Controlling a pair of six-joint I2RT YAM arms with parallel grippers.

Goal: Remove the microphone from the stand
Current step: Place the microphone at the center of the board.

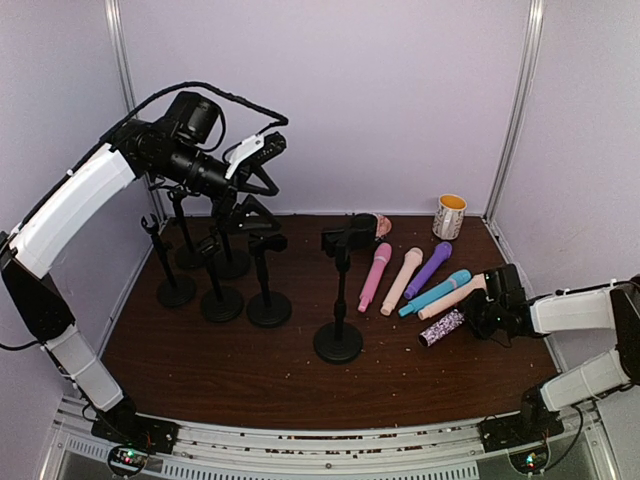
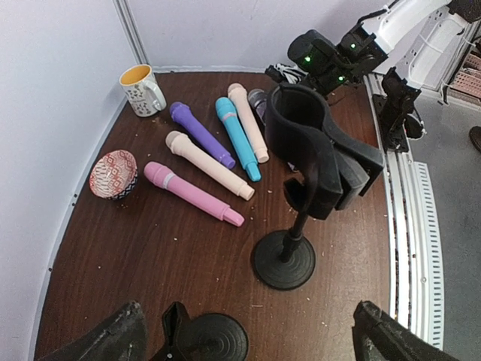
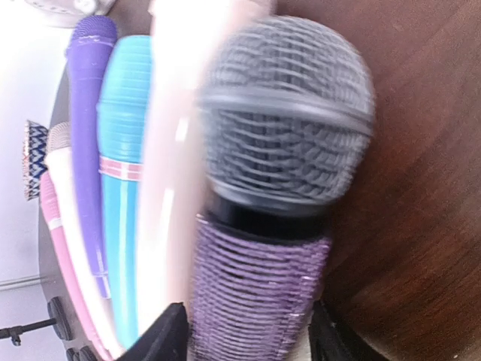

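The purple glitter microphone with a grey mesh head lies on the brown table at the right end of a row of microphones. My right gripper is low at its head end. In the right wrist view its fingers press both sides of the purple body, so the gripper is shut on it. The black stand stands mid-table with an empty clip. My left gripper is raised high at the back left, open and empty.
Pink, cream, purple, blue and pale pink microphones lie side by side. A mug and a patterned bowl sit at the back. Several empty stands cluster at the left.
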